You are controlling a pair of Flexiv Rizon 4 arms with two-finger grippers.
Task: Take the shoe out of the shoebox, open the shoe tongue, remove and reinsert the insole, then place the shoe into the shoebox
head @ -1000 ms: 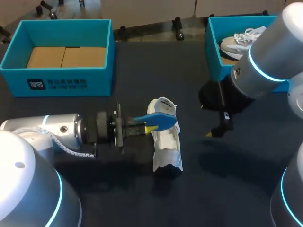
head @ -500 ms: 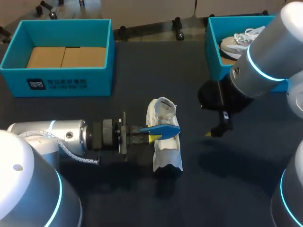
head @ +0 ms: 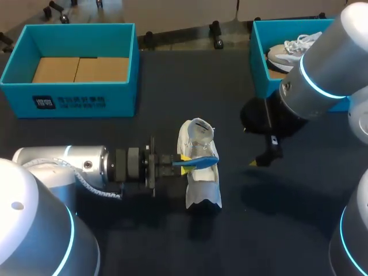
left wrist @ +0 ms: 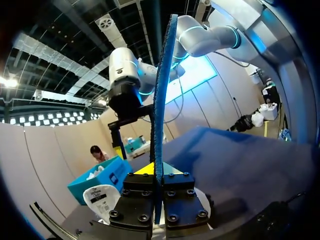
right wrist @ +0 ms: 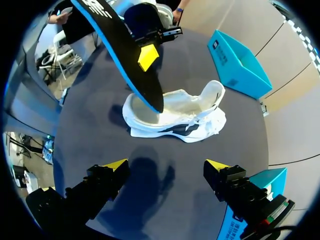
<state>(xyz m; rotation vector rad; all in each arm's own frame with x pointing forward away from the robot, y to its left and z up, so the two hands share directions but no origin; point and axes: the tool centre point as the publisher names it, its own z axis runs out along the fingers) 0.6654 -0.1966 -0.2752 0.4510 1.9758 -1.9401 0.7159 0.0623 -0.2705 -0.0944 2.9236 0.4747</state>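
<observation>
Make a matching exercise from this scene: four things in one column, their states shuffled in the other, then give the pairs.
1. insole
2. white shoe
3. left shoebox
4. right claw

A. open, holding nothing
B. resting on the table
C. pinched in the left claw
D. no shoe inside

Pairs: 1-C, 2-B, 3-D, 4-A
</observation>
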